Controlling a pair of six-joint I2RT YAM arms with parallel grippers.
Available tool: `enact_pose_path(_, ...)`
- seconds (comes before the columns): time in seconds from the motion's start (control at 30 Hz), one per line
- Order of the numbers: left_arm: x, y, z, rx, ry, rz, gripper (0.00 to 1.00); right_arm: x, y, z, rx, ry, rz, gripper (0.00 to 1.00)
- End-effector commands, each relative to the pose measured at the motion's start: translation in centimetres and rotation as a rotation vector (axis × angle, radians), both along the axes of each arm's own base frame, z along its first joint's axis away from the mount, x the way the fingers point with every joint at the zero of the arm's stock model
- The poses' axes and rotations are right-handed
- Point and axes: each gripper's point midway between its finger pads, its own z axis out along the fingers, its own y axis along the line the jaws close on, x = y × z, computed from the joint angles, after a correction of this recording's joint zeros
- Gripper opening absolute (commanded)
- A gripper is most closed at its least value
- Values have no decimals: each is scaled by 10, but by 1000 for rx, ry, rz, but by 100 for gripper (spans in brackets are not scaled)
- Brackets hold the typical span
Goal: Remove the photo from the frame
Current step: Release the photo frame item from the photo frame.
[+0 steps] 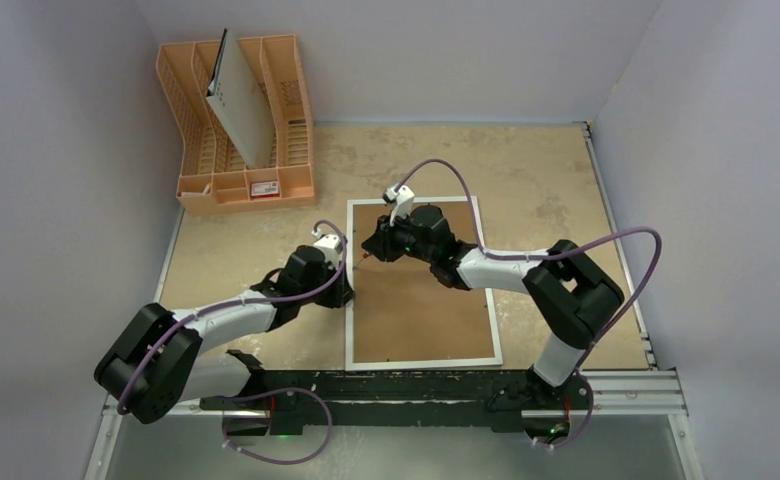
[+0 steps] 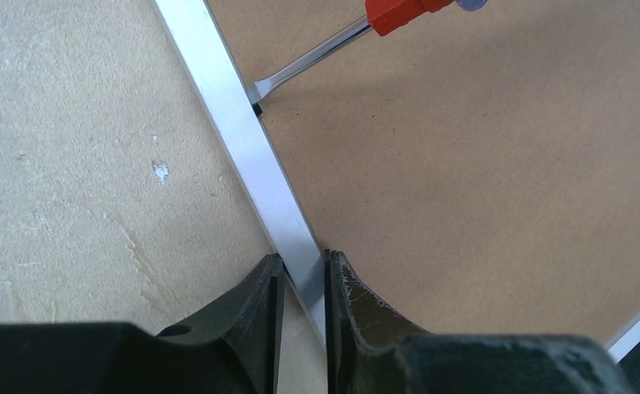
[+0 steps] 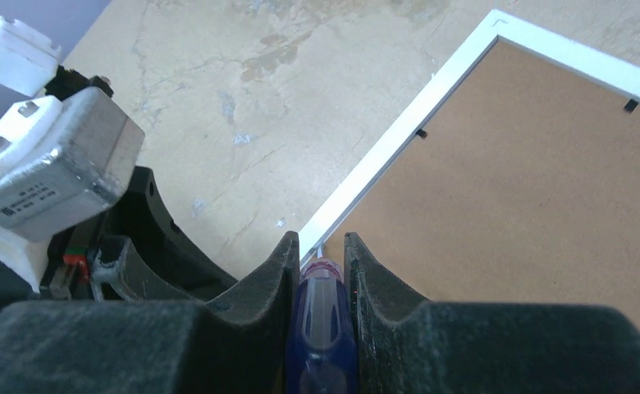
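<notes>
On table [image 2: 70,164], left gripper [image 2: 303,264] pinches frame [image 2: 233,115]; screwdriver [image 2: 321,56] seemingly touches clip [image 2: 257,107].

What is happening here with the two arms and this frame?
The frame lies flat on the table, brown back up. The left claw is shut on its white left border. The right claw grips a screwdriver, whose flat tip sits at a small black tab beside that border. The back is not yet off, and the photo is out of sight.

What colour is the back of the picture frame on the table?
Plain brown back, narrow white border; best seen in the top external view.
</notes>
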Motion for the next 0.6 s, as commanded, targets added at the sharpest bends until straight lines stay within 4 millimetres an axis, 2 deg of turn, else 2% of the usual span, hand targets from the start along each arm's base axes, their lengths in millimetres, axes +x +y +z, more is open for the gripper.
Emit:
enact_pose_path(0.0, -11, -12, 4, -70, 13, -48, 0, -13, 14, -3, -91, -11, -14, 0)
enact_pose_path(0.17, -13, -11, 3, -73, 16, -44, 0, -17, 31, 10, -138, -50, -13, 0)
enact_pose_path(0.57, -13, -8, 2, -73, 10, -26, 0, -35, 68, 22, -178, -77, -23, 0)
